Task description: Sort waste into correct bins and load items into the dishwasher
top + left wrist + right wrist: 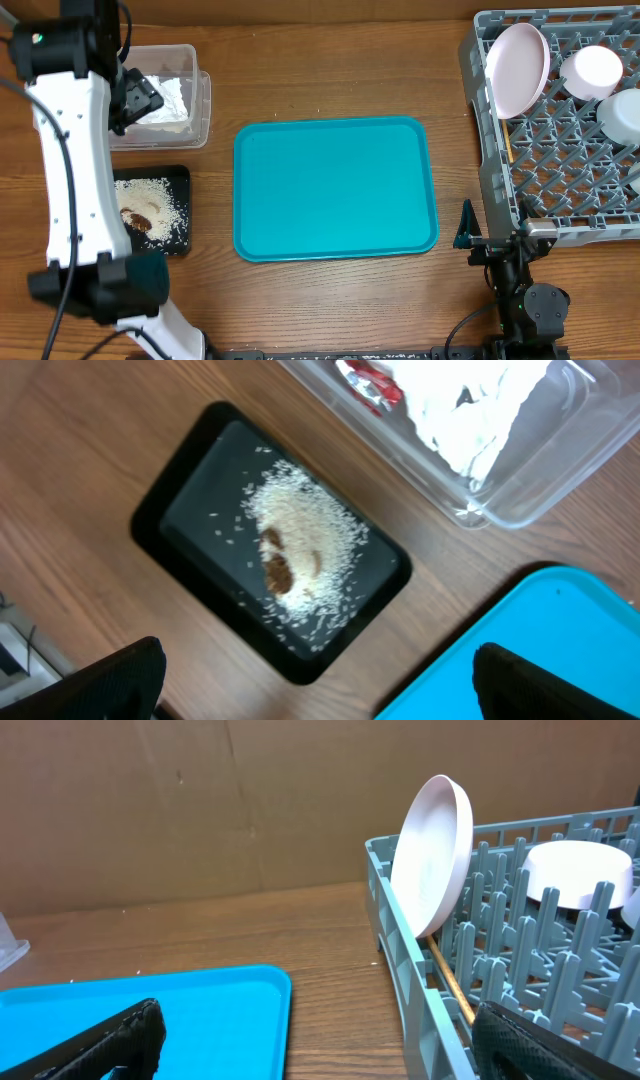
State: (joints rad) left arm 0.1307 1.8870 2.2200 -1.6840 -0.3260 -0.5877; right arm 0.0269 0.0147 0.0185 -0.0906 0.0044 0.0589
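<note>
From above, my right claw [465,228] stands spread. The rack [490,190] just to its right carries one plate [518,68] and three bowls [592,70], and one teal tray [335,188] lies to its left.

Through my left wrist, my left claw [318,660] gapes wide above one black tray [165,500] of rice crumbs [310,520] and brown scraps [278,570]. Beyond it sits one clear tub [540,480] holding napkins [470,410] and one red wrapper [370,380].

Through my right wrist, one plate stands on edge ahead-right, with one chopstick [450,980] below it.
</note>
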